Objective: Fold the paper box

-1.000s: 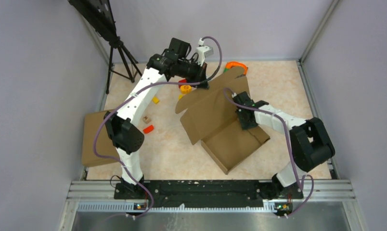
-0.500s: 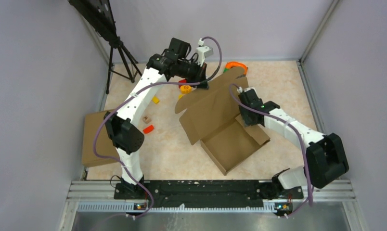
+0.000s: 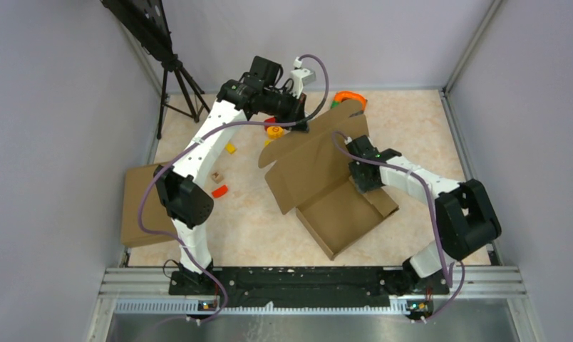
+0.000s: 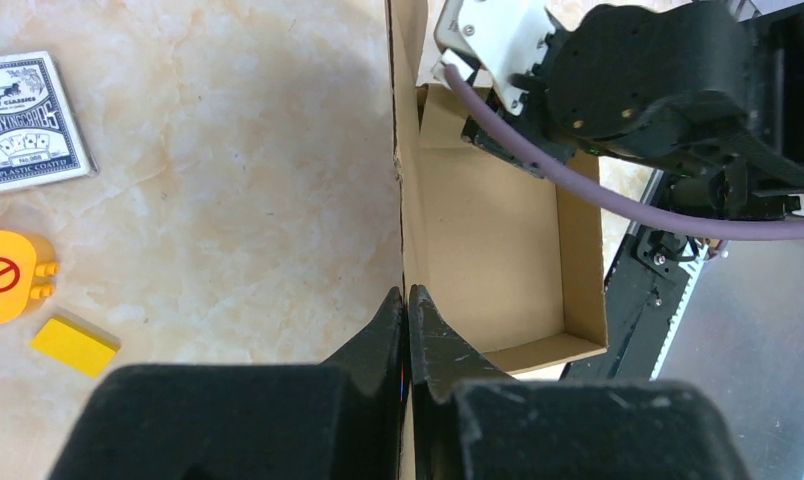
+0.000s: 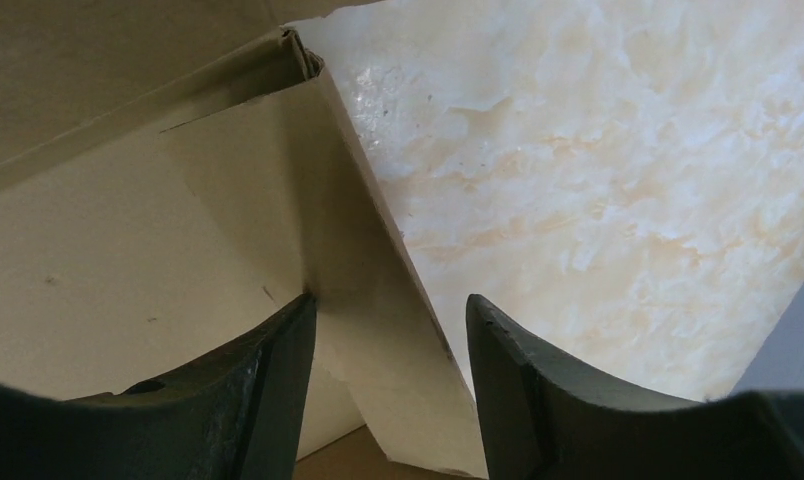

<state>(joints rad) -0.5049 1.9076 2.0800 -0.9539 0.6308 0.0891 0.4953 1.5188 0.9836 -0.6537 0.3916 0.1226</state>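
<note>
The brown paper box (image 3: 344, 214) lies open at the table's middle right, its tray near me and its lid (image 3: 308, 160) raised at a slant. My left gripper (image 3: 303, 122) is shut on the lid's far edge; in the left wrist view (image 4: 407, 300) the cardboard edge (image 4: 398, 150) runs between the closed fingers. My right gripper (image 3: 363, 179) is at the box's back right corner. In the right wrist view (image 5: 388, 315) it is open, with a side flap (image 5: 378, 300) standing between its fingers.
A flat cardboard sheet (image 3: 135, 206) lies at the left edge. Small toys lie left of the box: a yellow block (image 3: 230, 148), a red piece (image 3: 219, 191), a small cube (image 3: 216, 175), a yellow-orange toy (image 3: 274, 132). A card pack (image 4: 28, 120) and an orange ring (image 3: 350, 97) lie farther back. A tripod (image 3: 177, 78) stands back left.
The right arm swung out to the right and came back, ending with its gripper at the box's back right corner. The left arm and lid have held still.
</note>
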